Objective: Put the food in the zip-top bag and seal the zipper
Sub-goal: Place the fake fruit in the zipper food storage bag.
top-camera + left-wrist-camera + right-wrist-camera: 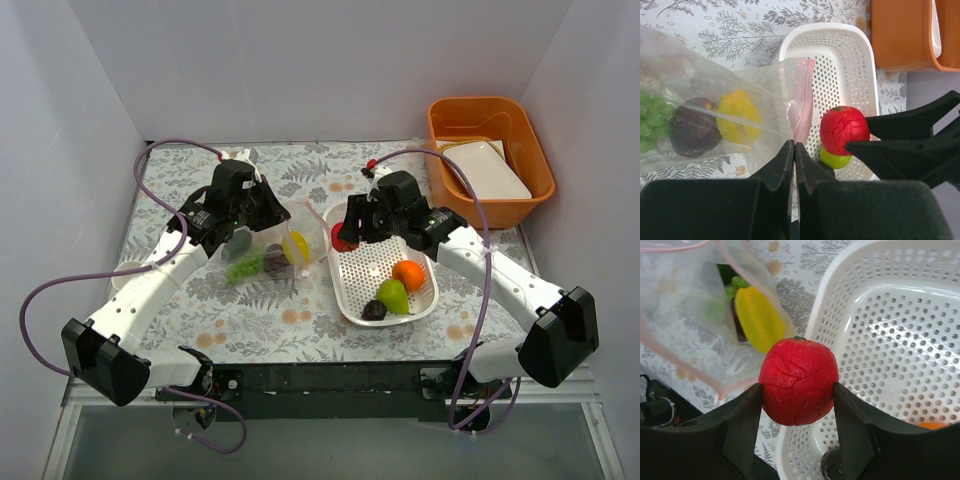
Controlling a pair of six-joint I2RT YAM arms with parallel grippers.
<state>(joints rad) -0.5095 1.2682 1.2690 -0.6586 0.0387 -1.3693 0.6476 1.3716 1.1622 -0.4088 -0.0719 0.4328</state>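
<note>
Right gripper (pixel 797 390) clamps red apple (pixel 798 374) above basket (pixel 900 315) rim — left gripper (pixel 794 150) pinches zip-top bag (pixel 765 82).

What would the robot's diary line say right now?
left pincer: shut on bag | right pincer: shut on apple | basket: orange, pear, plum

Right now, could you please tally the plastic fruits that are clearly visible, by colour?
Red: 1, apple
Orange: 1, orange
Yellow: 1, yellow piece
Green: 3, grapes, pear, dark green piece
Dark purple: 2, bagged fruit, plum
Total: 8
</note>
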